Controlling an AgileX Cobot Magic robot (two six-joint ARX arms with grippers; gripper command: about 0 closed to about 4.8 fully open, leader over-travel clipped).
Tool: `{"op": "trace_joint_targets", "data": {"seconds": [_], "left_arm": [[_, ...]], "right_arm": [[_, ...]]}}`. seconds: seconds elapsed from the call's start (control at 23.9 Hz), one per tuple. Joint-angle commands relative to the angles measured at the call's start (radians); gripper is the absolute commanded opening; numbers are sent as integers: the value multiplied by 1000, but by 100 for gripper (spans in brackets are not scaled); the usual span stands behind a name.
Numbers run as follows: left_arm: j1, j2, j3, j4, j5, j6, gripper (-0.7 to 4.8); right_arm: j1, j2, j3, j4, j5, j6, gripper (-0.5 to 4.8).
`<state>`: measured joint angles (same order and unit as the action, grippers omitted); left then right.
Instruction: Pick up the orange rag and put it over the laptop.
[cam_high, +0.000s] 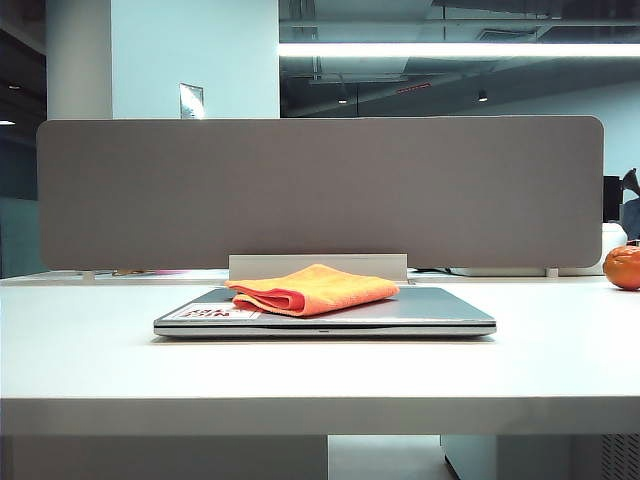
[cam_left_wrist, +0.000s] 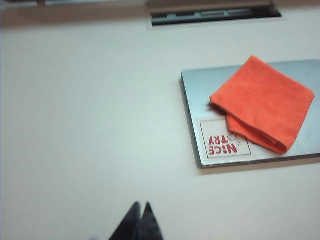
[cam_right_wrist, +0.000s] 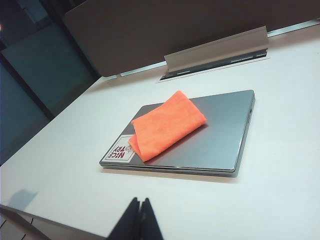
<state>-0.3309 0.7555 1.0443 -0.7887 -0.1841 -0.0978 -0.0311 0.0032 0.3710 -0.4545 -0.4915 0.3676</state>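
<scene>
Exterior view: the soft, folded bright-orange rag (cam_high: 314, 288) lies on the closed thin silver-grey laptop (cam_high: 420, 312), left of centre; neither of my grippers shows.
Left wrist view: my left gripper (cam_left_wrist: 140, 212) is clenched, empty, above bare white table (cam_left_wrist: 90, 125), beside the laptop's stickered corner.
Right wrist view: my right gripper (cam_right_wrist: 138, 208) is clenched, empty, well short.
Handling: light, limp; I'd pinch the doubled folded edge.

I see the rag (cam_high: 312, 288) lying on the closed laptop (cam_high: 420, 312), toward its left half, beside the sticker (cam_high: 210, 313). Laptop sits mid surface (cam_high: 320, 375), w/ divider panel (cam_high: 320, 190) behind; orange fruit far right.
</scene>
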Motion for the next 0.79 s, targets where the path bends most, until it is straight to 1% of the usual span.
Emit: {"op": "trace_joint_targets", "data": {"seconds": [0.04,0.17,0.29,0.33,0.46,0.58,0.67,0.79], "left_arm": [[-1,-87,-113,80,31,-34,-6],[-1,-185,-208,108,27,-34,-6],[-1,-241,-251,100,27,-33,-6],[-1,-255,-258,85,28,-33,-6],[-1,-293,-265,-29,27,-33,-6],[-1,-298,-265,-71,27,-28,-6],[-1,-298,-266,-59,27,-8,-6],[-1,-298,-288,27,-29,-7,-6]], "right_arm": [[0,-1,4,16,0,-2,-5],[0,-1,4,16,0,-2,-5],[0,-1,4,16,0,-2,-5],[0,-1,4,16,0,-2,-5],[0,-1,4,16,0,-2,-5],[0,-1,4,16,0,-2,-5],[0,-1,4,16,0,-2,-5],[0,-1,4,16,0,-2,-5]]}}
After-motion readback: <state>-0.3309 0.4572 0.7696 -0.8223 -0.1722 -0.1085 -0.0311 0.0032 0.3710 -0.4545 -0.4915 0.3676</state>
